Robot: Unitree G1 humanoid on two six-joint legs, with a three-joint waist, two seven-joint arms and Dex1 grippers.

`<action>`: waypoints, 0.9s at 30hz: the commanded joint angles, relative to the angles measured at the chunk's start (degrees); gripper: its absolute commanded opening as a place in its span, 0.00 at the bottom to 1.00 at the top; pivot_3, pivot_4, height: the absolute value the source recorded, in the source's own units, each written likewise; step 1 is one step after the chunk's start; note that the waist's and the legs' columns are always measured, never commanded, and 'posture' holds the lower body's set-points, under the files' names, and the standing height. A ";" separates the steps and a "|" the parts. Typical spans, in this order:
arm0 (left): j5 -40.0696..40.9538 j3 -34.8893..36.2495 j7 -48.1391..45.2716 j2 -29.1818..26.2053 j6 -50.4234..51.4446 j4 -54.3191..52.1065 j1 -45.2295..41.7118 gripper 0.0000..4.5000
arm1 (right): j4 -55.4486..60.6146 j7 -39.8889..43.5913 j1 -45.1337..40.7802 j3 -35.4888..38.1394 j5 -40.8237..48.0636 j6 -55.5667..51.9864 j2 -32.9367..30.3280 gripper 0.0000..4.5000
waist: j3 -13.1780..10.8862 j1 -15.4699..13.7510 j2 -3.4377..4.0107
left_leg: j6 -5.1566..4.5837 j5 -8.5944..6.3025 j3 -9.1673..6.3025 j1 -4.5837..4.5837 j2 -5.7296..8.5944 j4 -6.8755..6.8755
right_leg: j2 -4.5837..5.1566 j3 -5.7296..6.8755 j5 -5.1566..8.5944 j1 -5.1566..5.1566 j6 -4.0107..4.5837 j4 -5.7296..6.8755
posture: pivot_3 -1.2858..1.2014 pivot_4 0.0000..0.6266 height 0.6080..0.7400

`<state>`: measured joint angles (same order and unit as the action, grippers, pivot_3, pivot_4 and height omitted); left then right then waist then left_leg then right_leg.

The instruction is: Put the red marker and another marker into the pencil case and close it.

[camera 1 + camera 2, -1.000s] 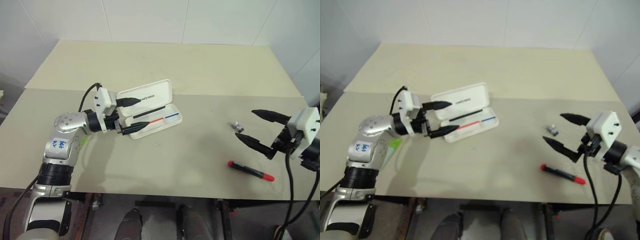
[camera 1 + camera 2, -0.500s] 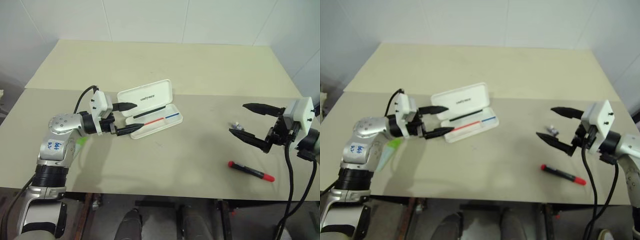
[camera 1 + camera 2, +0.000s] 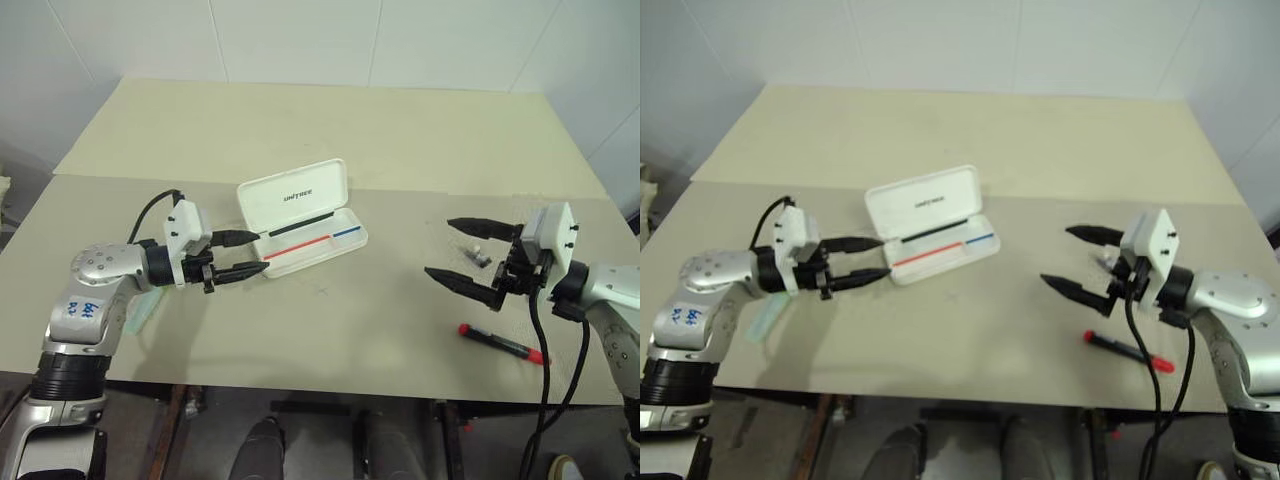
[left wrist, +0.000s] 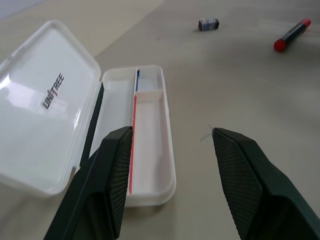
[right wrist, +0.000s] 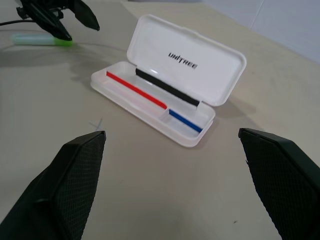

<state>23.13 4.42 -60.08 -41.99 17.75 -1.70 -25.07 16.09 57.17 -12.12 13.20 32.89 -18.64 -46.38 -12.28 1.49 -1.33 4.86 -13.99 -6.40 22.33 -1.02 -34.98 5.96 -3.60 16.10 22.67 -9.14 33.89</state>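
Observation:
The white pencil case [image 3: 300, 212] lies open at mid-table with its lid [image 4: 45, 100] raised; it holds no marker. My left gripper [image 3: 262, 252] hovers just left of the case, open with nothing between its fingers. The red marker [image 3: 503, 344], black with red ends, lies on the table near the front right. My right gripper [image 3: 440, 247] hangs open and empty above the table, to the left of and a little behind that marker. The other marker, a pale highlighter [image 3: 765, 318] with a green cap, lies at the left, partly under my left arm.
A small grey object [image 3: 480, 257] sits on the table beside my right gripper's fingers. The beige table [image 3: 330, 320] has a seam across it behind the case. A white wall stands behind the table's far edge.
My left gripper drew back to the left, away from the case, and its fingers narrowed. My right gripper moved left toward the table's middle, still wide open.

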 commanded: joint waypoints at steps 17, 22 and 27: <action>-8.28 -9.00 1.83 1.34 1.91 1.90 -2.36 0.57 | 10.20 -4.16 0.45 -3.90 1.67 -1.48 5.10 1.00 | 0.00 0.08 0.00 | 0.00 0.00 0.00 -0.02 0.00 0.01 | -0.01 0.00 -0.01 0.00 -0.02 0.03 | 0.52 0.24 1.00; -9.68 -10.14 2.12 3.17 0.74 4.82 -3.45 0.57 | 11.64 -4.74 0.59 -3.65 1.90 -2.09 5.14 1.00 | 0.00 0.02 0.00 | 0.00 0.00 0.00 -0.02 0.00 -0.02 | 0.00 0.00 0.00 0.00 0.00 0.05 | 0.52 0.24 1.00; -11.35 -11.86 2.05 4.75 0.67 6.86 -4.24 0.57 | 12.96 -5.73 0.63 -3.66 1.87 -2.23 5.67 1.00 | 0.00 -0.02 0.00 | 0.00 0.00 0.00 -0.02 0.00 -0.03 | 0.00 0.00 -0.01 0.00 -0.02 0.08 | 0.52 0.24 1.00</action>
<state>12.84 -6.88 -58.23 -37.35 18.72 4.99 -28.88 26.43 51.95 -11.55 8.76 33.60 -21.27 -41.03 -12.28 1.47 -1.33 4.86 -13.99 -6.40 22.31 -1.02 -35.00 5.95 -3.59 16.09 22.67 -9.17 33.97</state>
